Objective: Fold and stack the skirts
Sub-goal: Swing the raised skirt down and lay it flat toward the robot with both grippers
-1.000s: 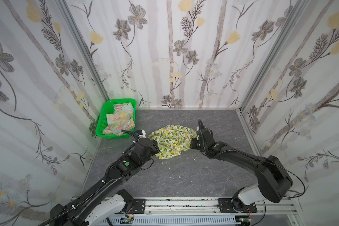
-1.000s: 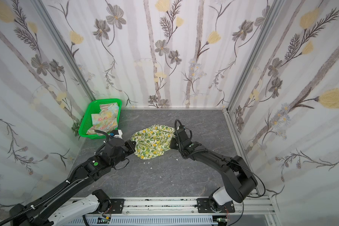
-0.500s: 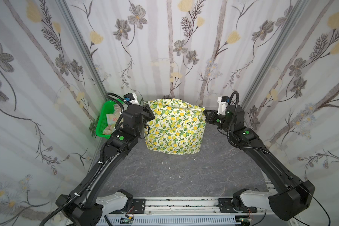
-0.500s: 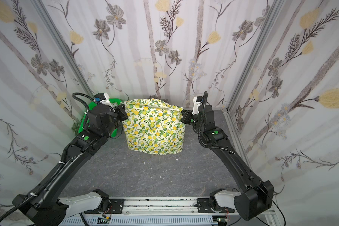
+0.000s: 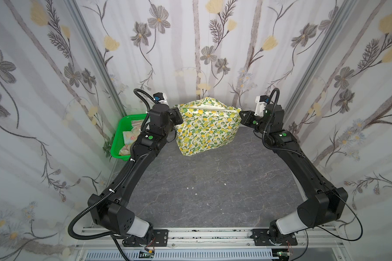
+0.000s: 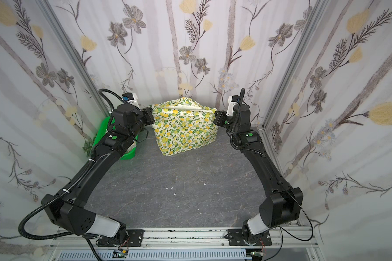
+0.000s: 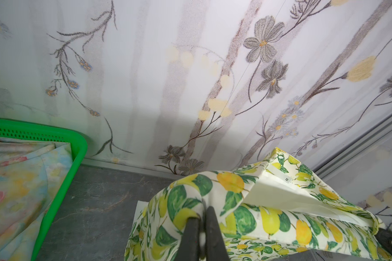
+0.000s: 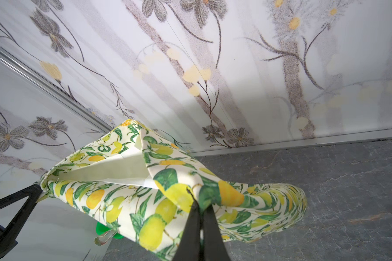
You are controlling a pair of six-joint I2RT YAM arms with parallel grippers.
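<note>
Left hand (image 7: 203,211) pinched shut on upper corner of lemon skirt (image 5: 206,128). Right hand (image 8: 200,208) clamped tight on opposite upper corner. Skirt hangs stretched between both hands, raised near back wall, waistband gaping on top. Lower hem maybe brushing worktop (image 5: 201,180), hard to tell. Pastel skirt (image 7: 16,180) lies in green basket (image 7: 77,140), far left corner.

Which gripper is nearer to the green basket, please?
Left. The left gripper, shut on a corner of the lemon skirt, hangs close to the green basket; the right gripper grips the opposite corner, across the skirt from it.
</note>
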